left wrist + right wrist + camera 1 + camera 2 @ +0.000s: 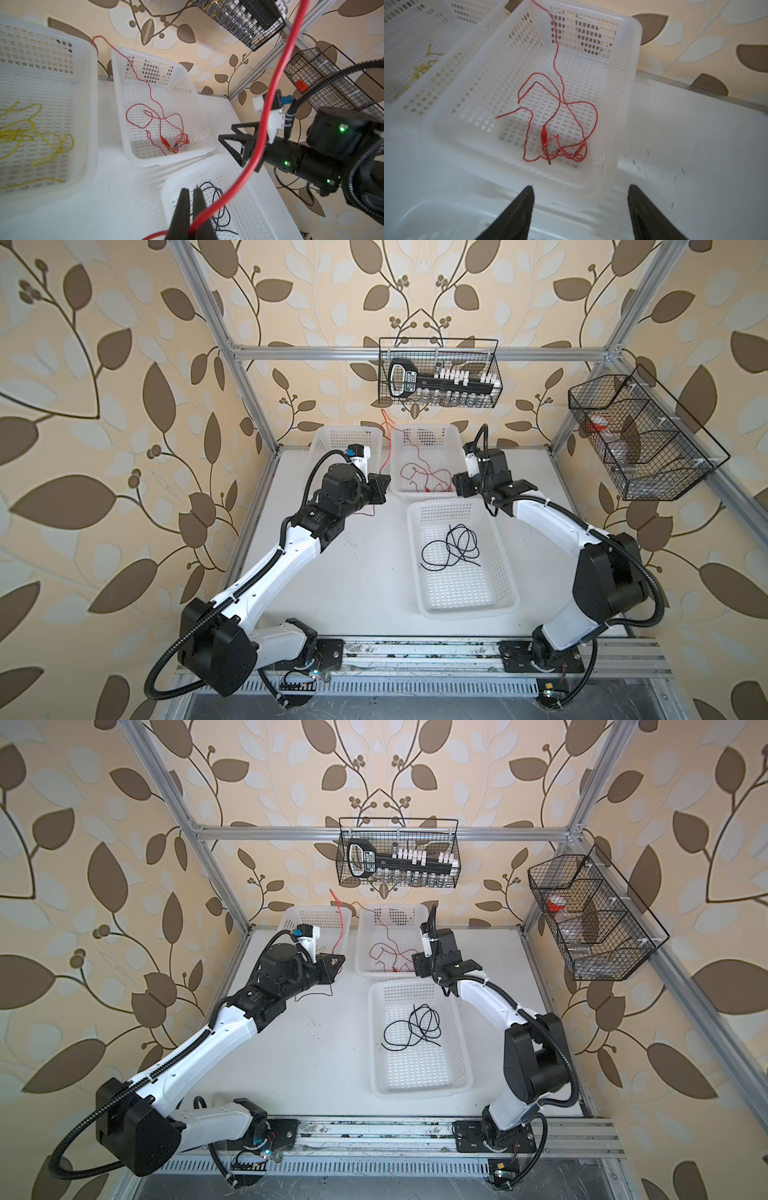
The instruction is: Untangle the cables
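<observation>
A thin red cable (419, 475) lies looped in the far middle white basket (424, 430), with a red clip (544, 135) among the loops. One strand climbs over the far rim and runs to my left gripper (192, 190), which is shut on the red cable (270, 104) and held above the table left of that basket (384, 481). My right gripper (581, 187) stands open and empty at the basket's near right corner (459, 485). A black cable (451, 547) lies coiled in the near basket (465, 605). A yellow cable (31, 128) lies in the far left basket (83, 52).
Two black wire baskets hang on the aluminium frame, one at the back (440, 373) and one at the right (640, 439). A short red strand (374, 510) trails onto the white table (365, 572) below the left gripper. The three white baskets stand close together.
</observation>
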Motion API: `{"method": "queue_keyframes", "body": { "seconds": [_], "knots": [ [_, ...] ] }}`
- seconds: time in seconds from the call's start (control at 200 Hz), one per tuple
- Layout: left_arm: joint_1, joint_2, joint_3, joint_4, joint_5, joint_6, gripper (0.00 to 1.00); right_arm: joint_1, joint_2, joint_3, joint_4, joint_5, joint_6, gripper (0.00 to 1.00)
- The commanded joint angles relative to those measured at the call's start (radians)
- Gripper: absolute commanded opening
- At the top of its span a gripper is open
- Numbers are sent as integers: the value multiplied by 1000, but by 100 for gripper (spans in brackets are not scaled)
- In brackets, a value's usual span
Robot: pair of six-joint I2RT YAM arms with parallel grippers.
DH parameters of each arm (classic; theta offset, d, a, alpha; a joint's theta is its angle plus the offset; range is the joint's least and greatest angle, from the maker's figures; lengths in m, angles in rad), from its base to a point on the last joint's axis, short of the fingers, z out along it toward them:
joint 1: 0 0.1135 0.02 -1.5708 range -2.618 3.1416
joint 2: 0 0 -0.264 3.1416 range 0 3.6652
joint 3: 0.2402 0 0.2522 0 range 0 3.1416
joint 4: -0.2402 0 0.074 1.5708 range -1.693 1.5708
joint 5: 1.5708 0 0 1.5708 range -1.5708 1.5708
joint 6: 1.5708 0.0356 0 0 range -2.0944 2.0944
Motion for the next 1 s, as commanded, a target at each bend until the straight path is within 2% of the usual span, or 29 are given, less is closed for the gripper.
{"method": "queue_keyframes", "body": {
  "seconds": [0.0,0.13,0.2,0.325,0.485,0.585,0.65,0.865,0.91,0.995],
  "knots": [
    [-19,6,73,62,28,-10,0,50,-115,-113,100,-217,-54,73],
    [-36,21,111,62,31,-16,0,101,-204,-229,258,-402,-9,75],
    [-47,25,126,65,29,-25,0,137,-220,-267,335,-448,36,76],
    [-70,24,141,77,23,-50,0,217,-214,-288,442,-467,80,78],
    [-95,12,135,119,25,-111,0,305,-172,-272,557,-428,114,79],
    [-113,-4,123,145,21,-136,0,336,-135,-257,630,-398,141,80],
    [-118,-17,117,145,2,-139,0,344,-107,-238,672,-423,169,79],
    [-119,-54,88,142,-30,-139,0,355,-50,-200,713,-391,219,60],
    [-119,-58,86,143,-33,-140,0,356,-43,-192,711,-391,220,49],
    [-119,-69,80,132,-52,-136,0,355,-37,-177,695,-385,212,17]
  ]
}}
